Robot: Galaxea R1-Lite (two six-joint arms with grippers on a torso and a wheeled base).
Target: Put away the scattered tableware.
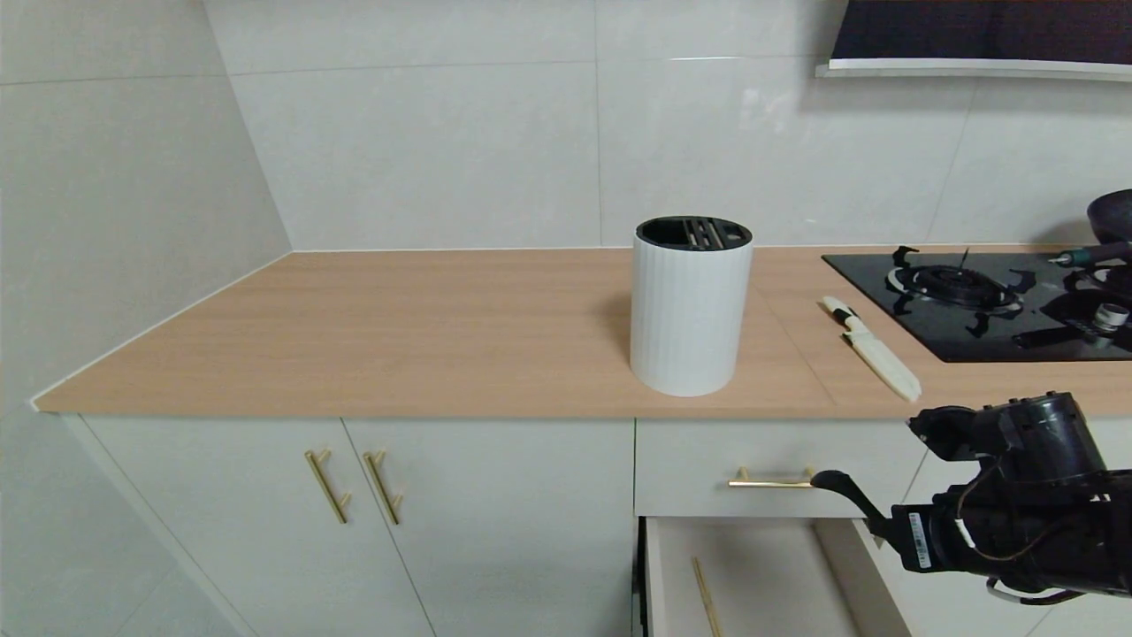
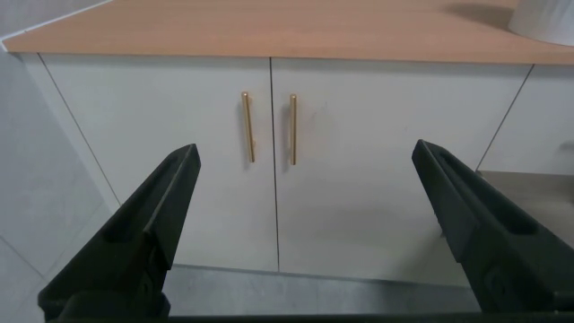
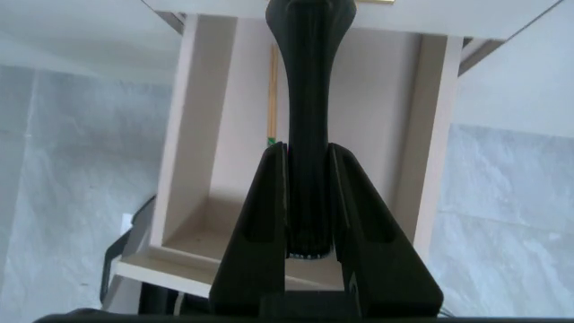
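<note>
A white-bladed knife [image 1: 871,358] lies on the wooden counter, to the right of a white ribbed utensil holder [image 1: 688,318] with a black slotted top. Below the counter's right part a drawer [image 1: 769,575] stands pulled out, with a wooden chopstick [image 1: 705,594] inside. My right gripper [image 1: 893,531] hangs over the drawer's right side, shut on a long black utensil [image 1: 840,485]. From the right wrist, the black utensil [image 3: 303,81] runs out between the shut fingers above the drawer [image 3: 386,135] and chopstick [image 3: 272,99]. My left gripper [image 2: 305,157] is open, low before the cabinet doors.
A black gas hob [image 1: 982,301] with a dark pan fills the counter's right end. Two cabinet doors with gold handles [image 2: 269,126] are closed under the counter's left part. A closed upper drawer with a gold handle [image 1: 771,482] sits above the open one.
</note>
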